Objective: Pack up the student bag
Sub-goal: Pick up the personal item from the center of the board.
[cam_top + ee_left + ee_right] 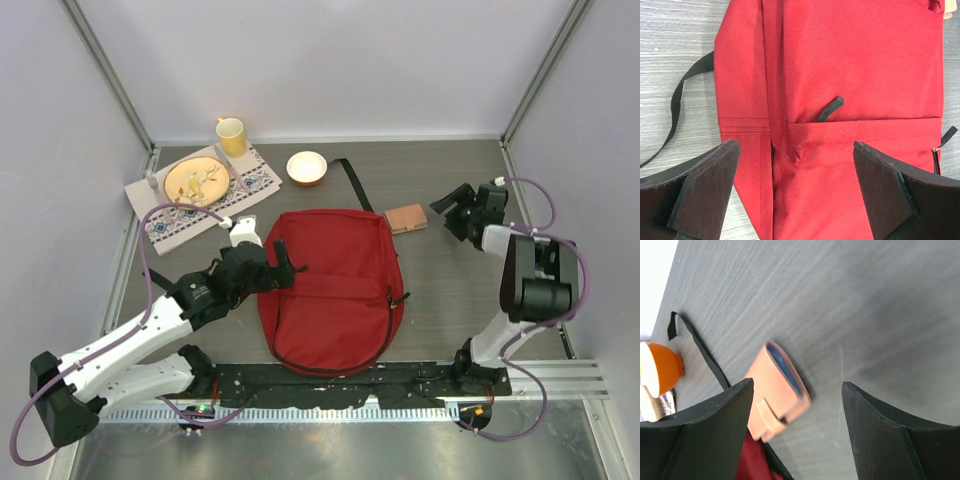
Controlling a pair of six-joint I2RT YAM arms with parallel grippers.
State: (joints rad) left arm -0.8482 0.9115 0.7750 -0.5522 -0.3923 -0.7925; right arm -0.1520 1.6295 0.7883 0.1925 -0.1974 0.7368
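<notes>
Blue wallet (774,390) lining by bag (747,464) shows only from right wrist.

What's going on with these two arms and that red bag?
Two robot arms are set to pack the red backpack, which lies flat on the table. The left pincer hovers open over the bag's left side, holding nothing. The right pincer, also open, hangs close to a pinkish wallet beside the bag's top corner. Nothing is gripped yet.

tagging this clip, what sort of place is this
Probably a lab robot test cell: plain white panels on metal posts box in the table, two arms are bolted to a rail at its near edge, and the student bag lies between them.
</notes>
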